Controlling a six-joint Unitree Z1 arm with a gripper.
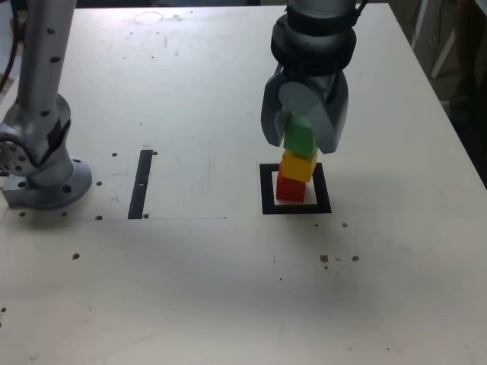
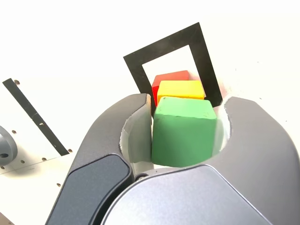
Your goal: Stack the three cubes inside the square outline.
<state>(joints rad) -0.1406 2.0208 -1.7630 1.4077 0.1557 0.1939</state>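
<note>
Grey two-jaw end effector (image 1: 303, 135) pointing down over white desk (image 1: 228, 289), jaws flanking small solid green cube (image 2: 183, 131). Wrist view showing thin gap at one jaw, other side hidden; cannot tell if pinching or releasing. Green cube sitting tilted on small yellow cube (image 1: 298, 165), directly below end effector. Yellow cube resting on small red cube (image 1: 289, 188), standing inside thick black square outline (image 1: 266, 190). Narrow black strip (image 1: 141, 184) lying well apart, toward exterior view's left.

Grey arm (image 1: 38, 91) — rounded jaws (black collar).
</note>
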